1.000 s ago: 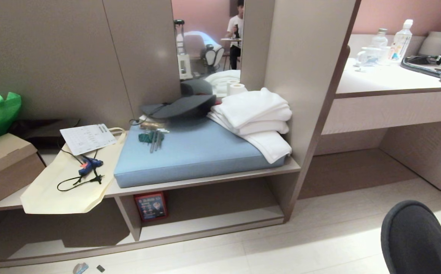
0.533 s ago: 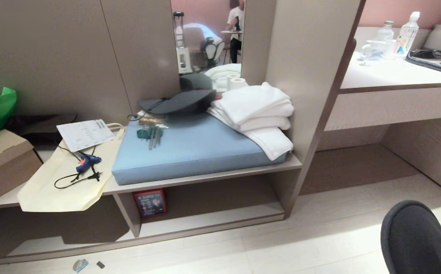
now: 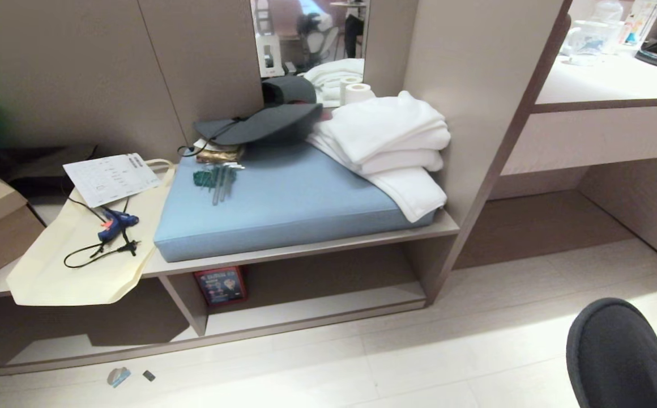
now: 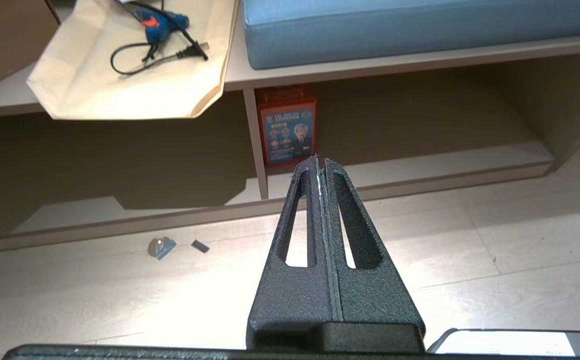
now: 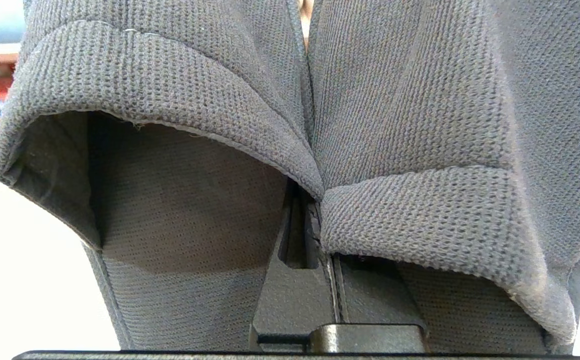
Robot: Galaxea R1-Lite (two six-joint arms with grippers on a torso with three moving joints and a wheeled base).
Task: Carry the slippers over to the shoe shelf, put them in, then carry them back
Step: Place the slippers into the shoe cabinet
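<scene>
- Blue cushion (image 3: 283,209) on the bench surface (image 3: 306,249)
- Folded white towels (image 3: 388,147) on the cushion
- Cream bag (image 3: 73,255) under a glue gun (image 3: 114,221)
- Red box (image 3: 221,285) below

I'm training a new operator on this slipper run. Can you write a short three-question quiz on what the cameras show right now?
1. True or false: the right pincer is shut on the slippers.
2. What stands at the left end of the shoe shelf? A) a red box B) a toilet roll C) a green bag
3. What lies folded on the right end of the blue cushion?

Key
1. True: both slippers are pinched together at their inner edges, filling the right wrist view.
2. A: the red box stands there.
3. The white towels, stacked.
</scene>
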